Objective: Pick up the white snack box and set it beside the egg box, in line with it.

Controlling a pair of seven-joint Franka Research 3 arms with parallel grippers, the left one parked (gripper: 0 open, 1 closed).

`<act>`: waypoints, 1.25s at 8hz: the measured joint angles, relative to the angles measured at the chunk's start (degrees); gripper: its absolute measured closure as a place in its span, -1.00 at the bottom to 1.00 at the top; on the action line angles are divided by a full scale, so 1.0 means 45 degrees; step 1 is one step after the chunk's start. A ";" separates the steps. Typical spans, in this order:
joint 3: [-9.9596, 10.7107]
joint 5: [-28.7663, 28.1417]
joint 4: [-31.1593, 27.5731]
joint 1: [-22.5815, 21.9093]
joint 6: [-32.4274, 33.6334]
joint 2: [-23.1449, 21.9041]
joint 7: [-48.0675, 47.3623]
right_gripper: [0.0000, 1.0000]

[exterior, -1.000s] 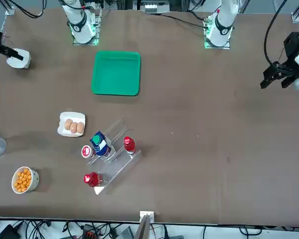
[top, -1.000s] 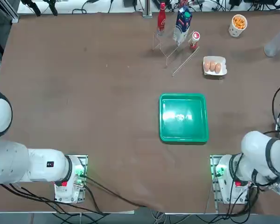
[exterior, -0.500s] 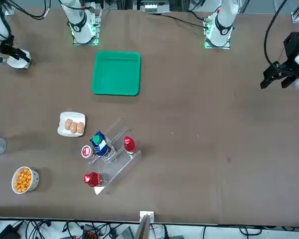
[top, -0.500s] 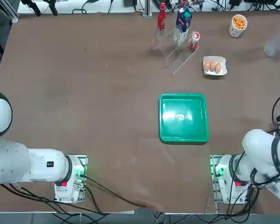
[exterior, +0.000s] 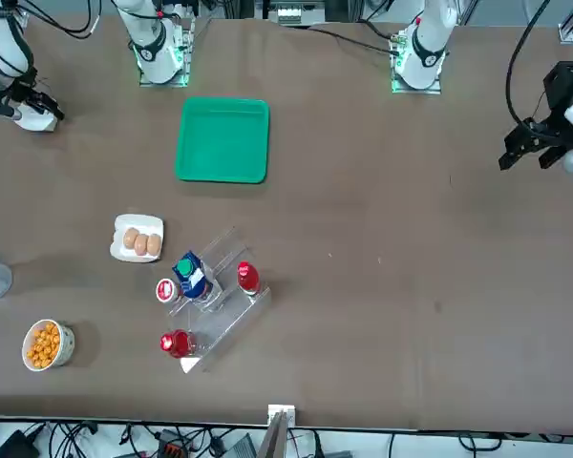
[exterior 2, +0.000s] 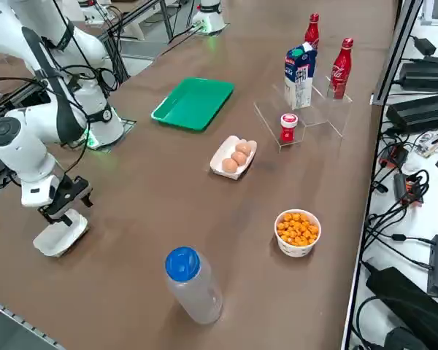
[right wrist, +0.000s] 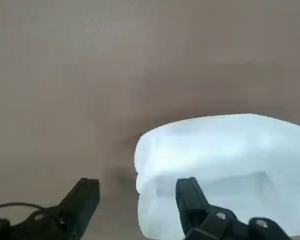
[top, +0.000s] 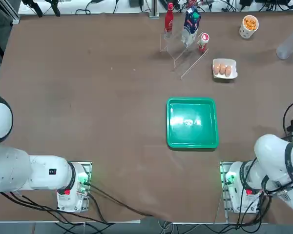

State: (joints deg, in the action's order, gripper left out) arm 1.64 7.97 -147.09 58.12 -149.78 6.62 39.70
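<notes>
Since the earlier frame, right gripper (exterior: 27,107) has come down toward the table, now over the white snack box (exterior 2: 58,235); fingers (right wrist: 192,197) spread wide, one in front of the box, nothing gripped. Snack box lies on the table (exterior: 382,239) near the table's right edge. Beyond it: green tray (exterior 2: 193,103), then egg box (exterior 2: 233,157), well apart from the snack box.
</notes>
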 joint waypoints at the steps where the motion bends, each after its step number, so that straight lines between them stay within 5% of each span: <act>1: -0.0008 0.0000 -0.0030 0.0001 -0.0250 0.0156 0.0010 -0.71; 3: -0.0009 0.0000 -0.0041 0.0050 -0.0699 0.0556 0.0035 -0.29; 6: -0.0008 0.0000 -0.0033 0.0123 -0.0885 0.0706 0.0210 0.95; 10: -0.0159 0.0000 0.0210 0.0096 0.0293 0.0131 0.0281 0.96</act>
State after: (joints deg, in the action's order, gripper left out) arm 0.92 7.97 -146.15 58.55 -148.46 7.21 40.97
